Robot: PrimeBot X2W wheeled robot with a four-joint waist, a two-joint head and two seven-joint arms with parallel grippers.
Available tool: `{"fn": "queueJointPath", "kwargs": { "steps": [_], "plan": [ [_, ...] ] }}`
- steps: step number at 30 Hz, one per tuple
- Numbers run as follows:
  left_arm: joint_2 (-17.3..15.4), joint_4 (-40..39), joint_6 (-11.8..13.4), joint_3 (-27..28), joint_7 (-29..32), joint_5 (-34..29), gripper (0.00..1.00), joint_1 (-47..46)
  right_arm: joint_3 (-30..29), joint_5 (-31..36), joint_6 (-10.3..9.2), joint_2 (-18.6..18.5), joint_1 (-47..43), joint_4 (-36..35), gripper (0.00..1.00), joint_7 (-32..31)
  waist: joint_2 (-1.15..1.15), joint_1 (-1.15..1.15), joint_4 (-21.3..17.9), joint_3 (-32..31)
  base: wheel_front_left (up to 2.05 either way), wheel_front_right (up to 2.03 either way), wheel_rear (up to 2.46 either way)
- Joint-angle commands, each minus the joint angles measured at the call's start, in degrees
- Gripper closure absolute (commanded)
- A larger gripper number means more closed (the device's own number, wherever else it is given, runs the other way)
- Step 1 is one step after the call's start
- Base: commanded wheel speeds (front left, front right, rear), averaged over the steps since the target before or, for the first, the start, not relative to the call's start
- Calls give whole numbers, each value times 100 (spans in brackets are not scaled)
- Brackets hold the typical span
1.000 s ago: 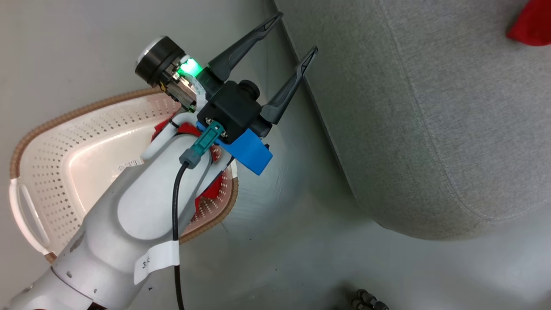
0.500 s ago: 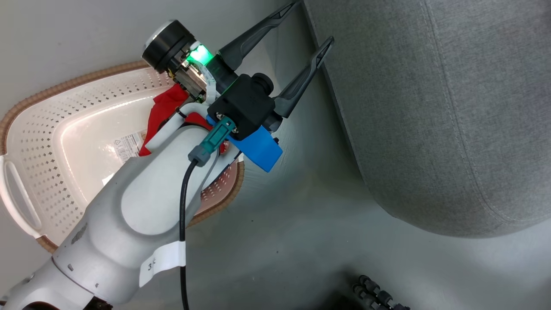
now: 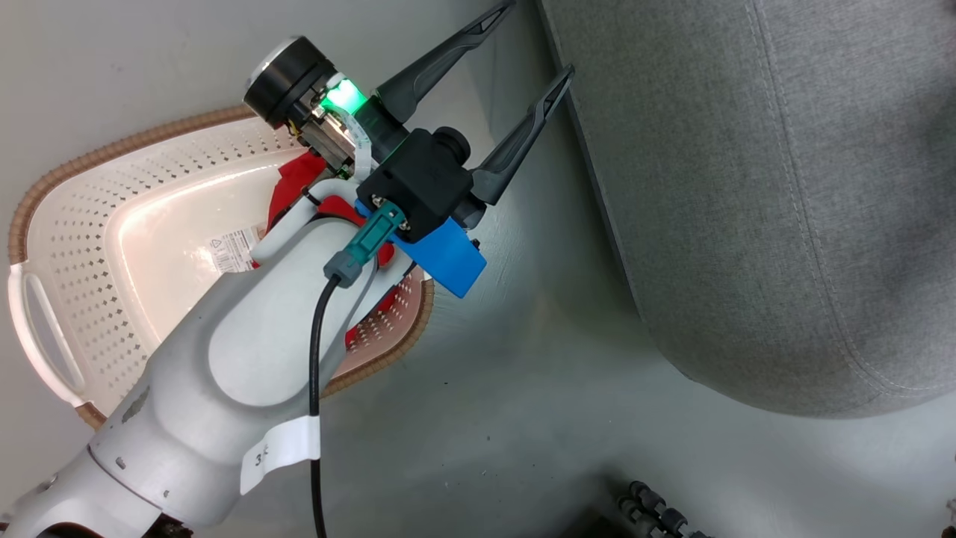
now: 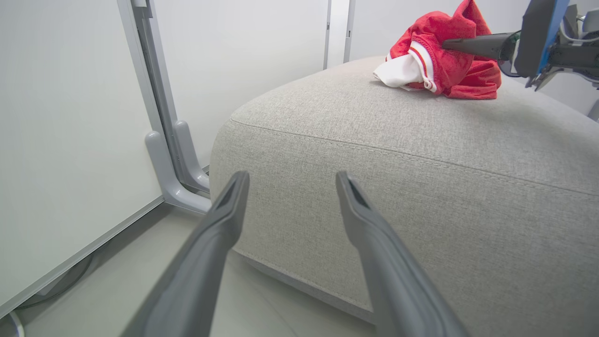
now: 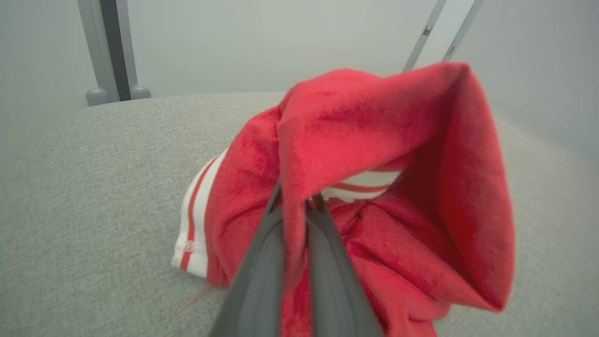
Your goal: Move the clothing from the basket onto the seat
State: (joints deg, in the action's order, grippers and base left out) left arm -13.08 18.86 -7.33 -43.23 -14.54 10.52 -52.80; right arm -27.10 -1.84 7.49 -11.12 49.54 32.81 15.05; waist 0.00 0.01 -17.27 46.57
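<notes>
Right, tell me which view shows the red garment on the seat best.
Left wrist view: the red garment shows whole, bunched on the seat, white part included. The right wrist view sits too near, with one fold pinched by the right gripper. The head view catches other red cloth in the basket.

head: down on basket [image 3: 89,246], seat [image 3: 747,187] | left wrist: low beside seat | right wrist: close over it

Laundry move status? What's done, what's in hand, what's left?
Done: one red garment rests on the seat. In hand: the right claw is shut on it, not yet released. Left: a second garment sits in the basket, partly under the left arm; the left claw is open and empty.
</notes>
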Motion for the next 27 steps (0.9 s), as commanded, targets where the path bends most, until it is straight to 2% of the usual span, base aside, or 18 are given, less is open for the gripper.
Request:
{"fn": "queueJointPath", "kwargs": {
  "steps": [1,16,27],
  "plan": [
    [-12,24,38,2,-32,22,0,-53,-7,16,1,50,-167,-86,0,20,0,-1,-16,-67,0,0,0],
    [149,-47,219,328,-70,254,0,521,165,102,1,320,-1876,-1534,0,21,0,-1,6,-1004,0,0,0],
    [258,-364,449,1199,-71,257,0,1254,1153,112,1,305,-2162,-2485,0,20,0,-1,475,-1808,0,0,0]
  ]
}}
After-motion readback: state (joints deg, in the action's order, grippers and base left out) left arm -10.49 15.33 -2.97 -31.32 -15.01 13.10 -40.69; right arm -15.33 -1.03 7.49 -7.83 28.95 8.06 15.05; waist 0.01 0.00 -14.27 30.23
